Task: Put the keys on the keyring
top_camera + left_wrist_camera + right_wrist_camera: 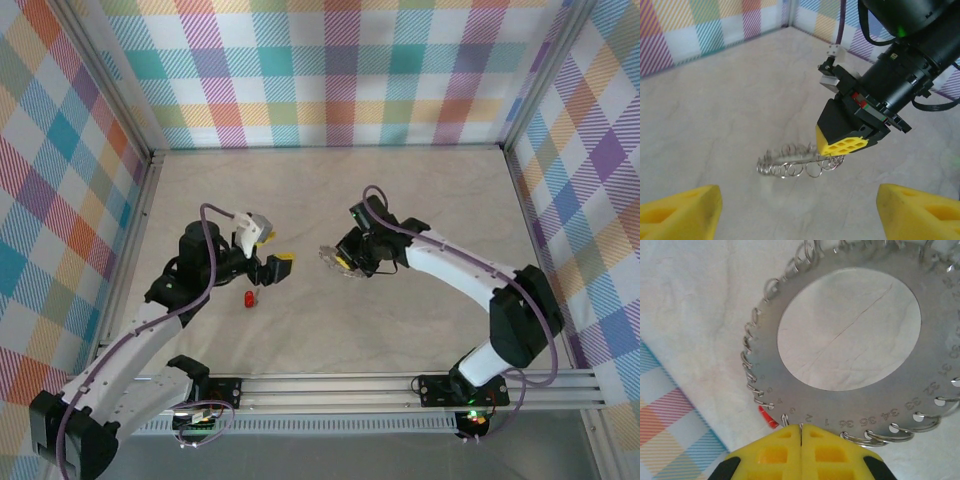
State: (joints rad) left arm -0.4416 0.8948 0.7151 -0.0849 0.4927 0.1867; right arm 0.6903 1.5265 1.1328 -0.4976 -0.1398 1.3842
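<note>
Key (248,298), tiny, red-headed: lying loose on the counter (420,200) at near left, just near of the left claw (272,247), which stands released, yellow tips wide apart with nothing between them. Keyring (331,262), silvery plate fringed with small wire loops: right of the key, apparently held level well above the counter, its rim pinched by the clenched right claw (346,264). Handling advice: drop squarely over the red head, close low so the blade projects free, then offer it to one loop.
</note>
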